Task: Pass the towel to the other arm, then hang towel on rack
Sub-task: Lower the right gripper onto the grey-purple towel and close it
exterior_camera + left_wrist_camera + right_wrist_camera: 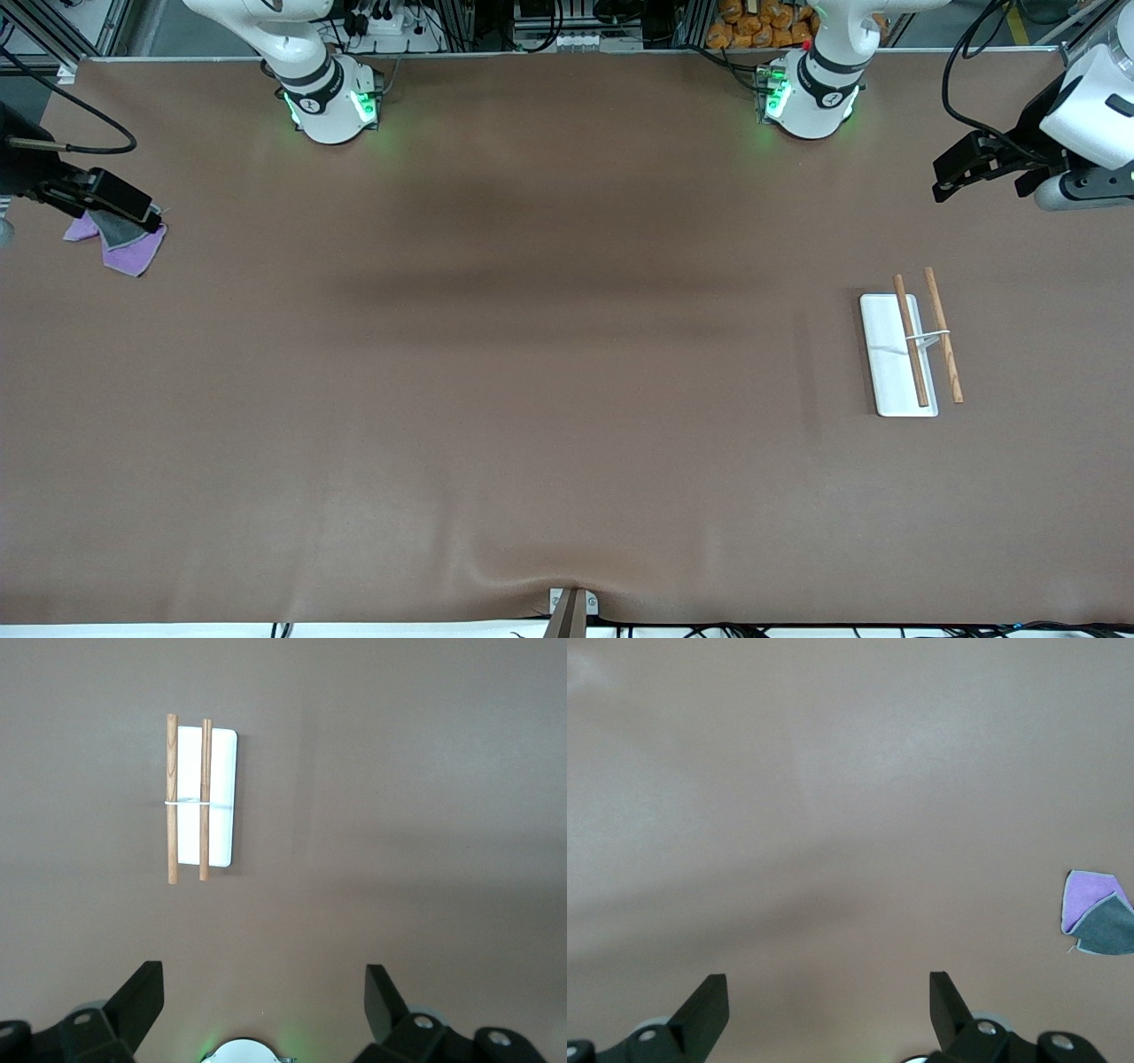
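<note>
While the towel lies crumpled on the table at the right arm's end, grey side partly folded over lilac, no step of the task is done: no pickup, no handover, no hanging. Towel pos.: flat on the surface, well apart from the rack, which sits toward the left arm's end, nearer the front camera than the towel. Rack rods are bare; nothing draped on them. Right gripper hangs over the towel's edge in the front view, fingers spread wide, pinching nothing; whether it touches the cloth cannot be told there. Left gripper hangs over bare table at the left arm's end, above the rack area, fingers also spread wide, empty; this arm waits. Remaining, by judgement: grasp towel w/ right gripper, carry toward table centre, transfer to left gripper, then drape over the rods. View differences: right wrist view shows the towel off to one side of the spread fingers, not between them, so the gripper is not yet aligned on it, a detail the front view hides under the gripper body. Left wrist view shows the rack from above w/ both rods and the wire support clear; front view alone shows both arms and the full gap between towel and rack.
</note>
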